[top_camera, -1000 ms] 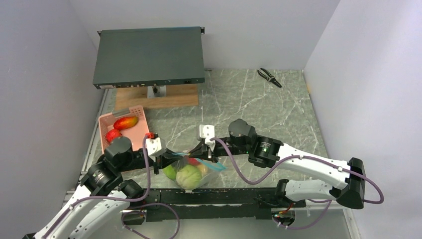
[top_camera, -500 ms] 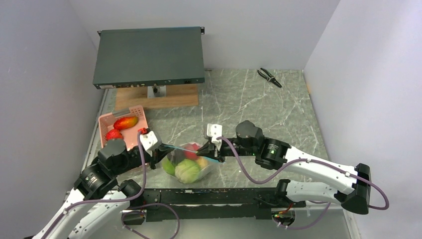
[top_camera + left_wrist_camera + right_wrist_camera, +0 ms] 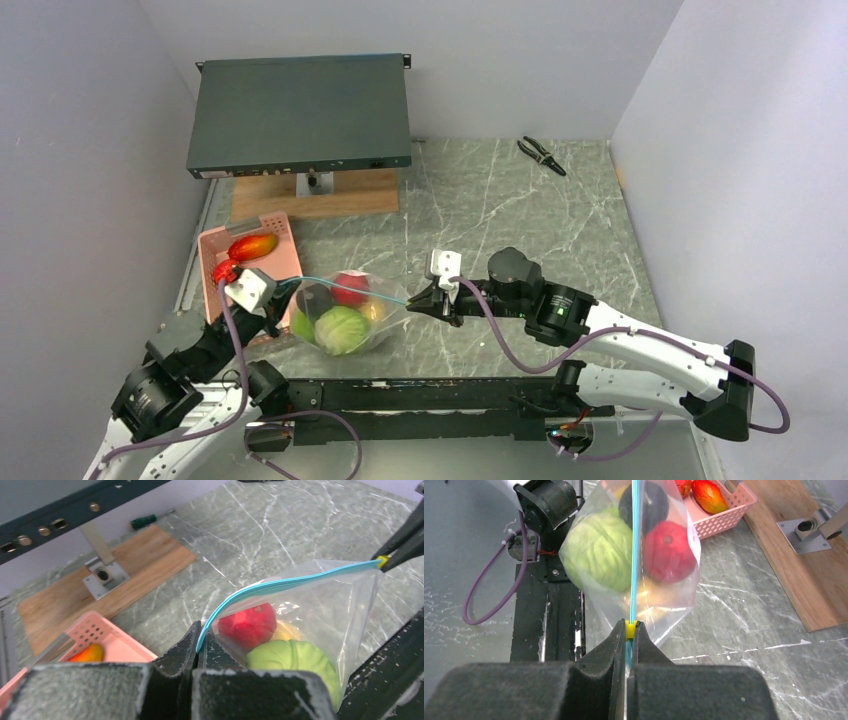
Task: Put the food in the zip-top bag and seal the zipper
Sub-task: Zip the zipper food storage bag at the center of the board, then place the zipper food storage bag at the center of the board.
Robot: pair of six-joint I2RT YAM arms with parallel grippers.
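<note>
The clear zip-top bag [image 3: 345, 318] hangs stretched between my two grippers near the table's front. Inside it are a round green food [image 3: 341, 329], a red one [image 3: 349, 287], a dark purple one [image 3: 314, 298] and a yellow one [image 3: 285, 630]. The teal zipper [image 3: 352, 289] runs taut along the bag's top. My left gripper [image 3: 199, 639] is shut on the zipper's left end. My right gripper [image 3: 630, 630] is shut on the yellow slider [image 3: 630, 629] at the zipper's right end. An orange-red food [image 3: 252, 246] and a red food [image 3: 224, 270] lie in the pink basket [image 3: 285, 258].
A dark metal box [image 3: 300, 112] stands on a wooden board [image 3: 318, 195] at the back left. Black pliers [image 3: 541, 155] lie at the back right. A black rail [image 3: 420, 395] runs along the table's front edge, just below the bag.
The grippers have drawn apart, left one to the left and right one to the right. The zipper now stretches straight between them, and the bag has shifted left towards the basket.
</note>
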